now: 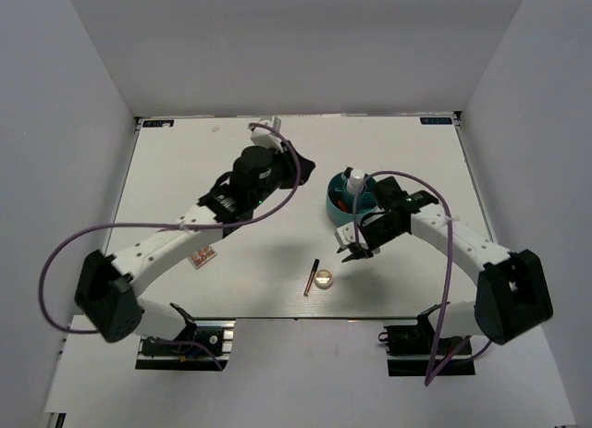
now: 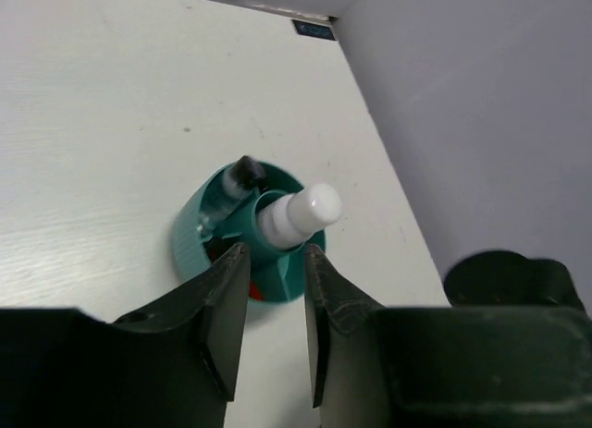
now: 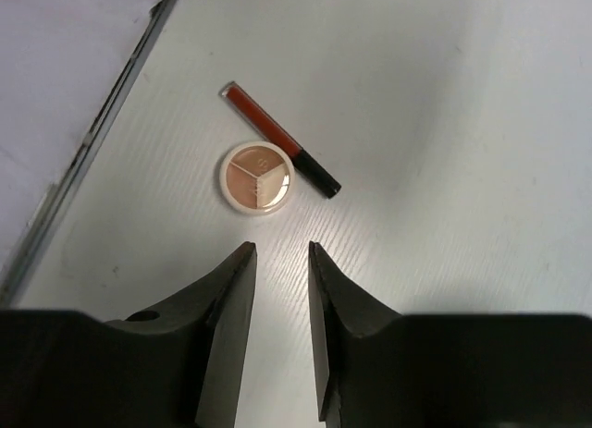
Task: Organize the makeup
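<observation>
- Left hand (image 2: 276,262): fingers a narrow gap apart, holding nothing, pointed at the teal cup (image 2: 199,243); a white bottle (image 2: 296,214) and a dark-capped stick (image 2: 242,174) stand in it.
- Right hand (image 3: 282,257): narrowly parted, empty, above the worktop (image 3: 444,123), near the round compact (image 3: 257,176) and the red stick (image 3: 277,137) just beside it.
- The pink palette (image 1: 203,257) lies by the left arm.

The top camera looks down on the whole surface (image 1: 185,160) from high behind. The wrist cameras sit close: just beyond the left end effector (image 2: 277,252) stands the teal cup (image 2: 190,243), beyond the right end effector (image 3: 281,250) the round compact (image 3: 257,177) and red stick (image 3: 268,128), all shared with the top view.
</observation>
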You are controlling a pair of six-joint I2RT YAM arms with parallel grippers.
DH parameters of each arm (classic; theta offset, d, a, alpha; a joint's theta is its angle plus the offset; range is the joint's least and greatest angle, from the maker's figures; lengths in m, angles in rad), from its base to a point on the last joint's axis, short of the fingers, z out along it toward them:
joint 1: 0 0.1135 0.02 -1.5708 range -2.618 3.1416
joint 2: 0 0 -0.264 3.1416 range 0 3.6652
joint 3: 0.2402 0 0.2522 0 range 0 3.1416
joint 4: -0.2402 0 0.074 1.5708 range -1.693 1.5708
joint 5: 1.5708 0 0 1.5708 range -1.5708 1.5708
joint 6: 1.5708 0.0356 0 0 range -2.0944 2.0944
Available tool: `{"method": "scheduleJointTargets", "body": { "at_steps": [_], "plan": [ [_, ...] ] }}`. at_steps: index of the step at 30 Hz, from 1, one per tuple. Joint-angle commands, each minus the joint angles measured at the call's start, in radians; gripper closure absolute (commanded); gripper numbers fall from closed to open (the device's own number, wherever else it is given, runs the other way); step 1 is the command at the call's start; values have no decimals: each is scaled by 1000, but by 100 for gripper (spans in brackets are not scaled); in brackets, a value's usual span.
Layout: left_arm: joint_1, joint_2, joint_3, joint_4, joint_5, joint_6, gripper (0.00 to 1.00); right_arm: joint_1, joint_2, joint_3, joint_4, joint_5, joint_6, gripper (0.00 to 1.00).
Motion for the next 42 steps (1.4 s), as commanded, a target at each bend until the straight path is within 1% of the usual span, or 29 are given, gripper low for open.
{"method": "scheduleJointTargets", "body": {
  "at_steps": [1, 2, 3, 4, 5, 7, 8, 10, 14, 15, 16, 17, 22, 27, 31, 35, 42],
  "plan": [
    [14, -176, -34, -368, -79, 0, 58, 58, 91, 117, -175, 17, -325, 65],
    [14, -221, -63, -399, -92, -32, 49, 87, 107, 134, -205, 22, -356, 65],
    [14, -267, -127, -427, -108, -58, 44, 98, 119, 163, -210, 30, -362, 65],
    [14, -361, -157, -476, -134, -101, 39, 127, 136, 174, -218, 34, -369, 65],
    [14, -411, -188, -497, -142, -119, 34, 163, 142, 182, -222, 37, -369, 64],
    [14, -504, -270, -554, -158, -159, 29, 202, 159, 192, -216, 46, -353, 62],
    [14, -591, -290, -574, -175, -193, 28, 263, 165, 194, -201, 56, -341, 61],
    [14, -699, -337, -646, -210, -236, 22, 323, 185, 192, -186, 80, -297, 59],
    [14, -814, -355, -764, -273, -283, 21, 453, 219, 182, -106, 138, -180, 53],
    [14, -828, -355, -801, -283, -290, 21, 484, 232, 182, -50, 154, -145, 52],
    [14, -841, -354, -813, -293, -296, 21, 498, 242, 179, -23, 190, -85, 51],
    [14, -856, -354, -827, -304, -299, 21, 536, 254, 179, 1, 212, -65, 51],
    [14, -865, -349, -864, -310, -313, 21, 599, 343, 205, 109, 335, 53, 51],
    [14, -868, -347, -872, -317, -311, 21, 635, 375, 174, 196, 453, 85, 51],
    [14, -876, -354, -872, -321, -316, 21, 639, 387, 159, 253, 505, 104, 50],
    [14, -881, -361, -870, -324, -322, 20, 639, 395, 157, 233, 533, 75, 51],
    [14, -878, -361, -867, -330, -322, 20, 638, 363, 143, 164, 516, 36, 54]
  ]
}}
